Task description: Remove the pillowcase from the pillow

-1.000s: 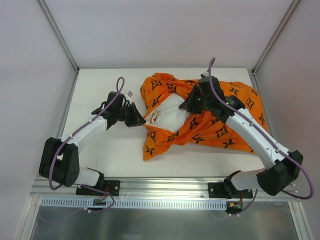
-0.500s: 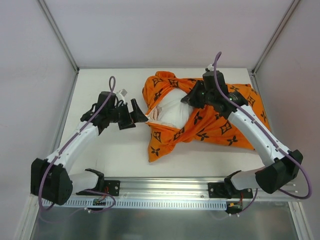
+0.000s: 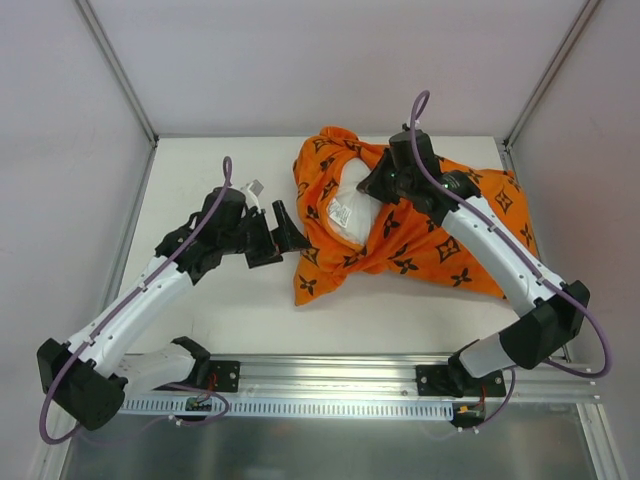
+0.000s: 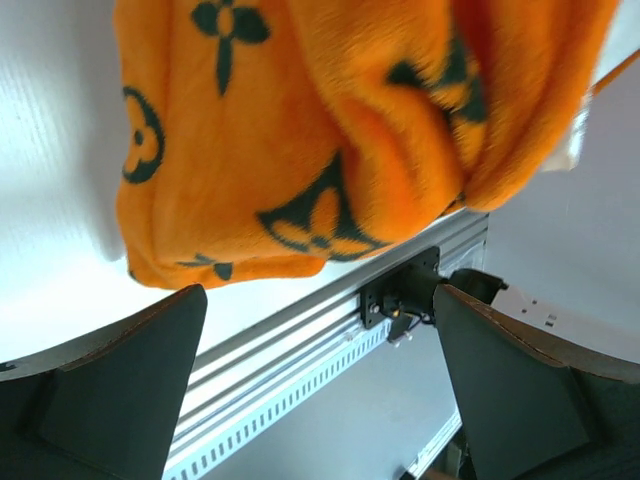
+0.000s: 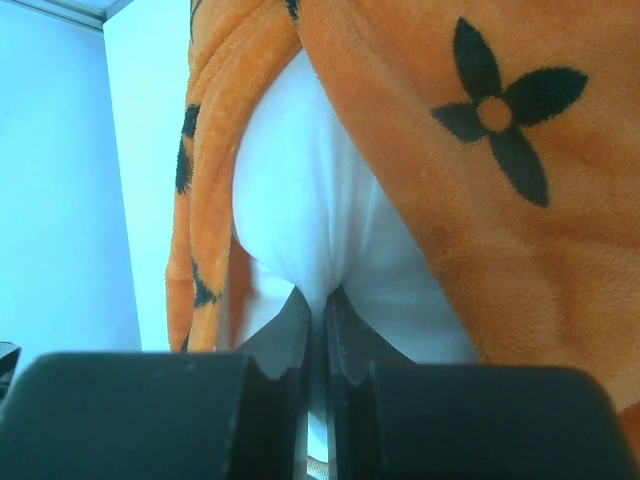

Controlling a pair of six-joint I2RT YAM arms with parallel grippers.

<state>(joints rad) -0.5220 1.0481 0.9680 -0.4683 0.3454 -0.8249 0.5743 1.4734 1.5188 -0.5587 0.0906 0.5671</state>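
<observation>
From above, the pillowcase [image 3: 425, 235] lies bunched at the middle and right of the table [image 3: 200, 300], with the pillow [image 3: 350, 200] showing white through its opening on the left side. The left gripper [image 3: 277, 240] sits just left of the orange cloth's edge, jaws spread wide and holding nothing. The right gripper [image 3: 375, 187] reaches down onto the exposed pillow; its fingertips are visible against the white here.

The left wrist view shows both fingers [image 4: 120, 385] far apart, with the pillowcase [image 4: 320, 130] ahead of them and not between them; its upper part is cut off by the frame.

The right wrist view shows the right gripper [image 5: 320, 305] pinched shut on a fold of the pillow [image 5: 310, 200], with the pillowcase [image 5: 480, 200] draped on both sides.
</observation>
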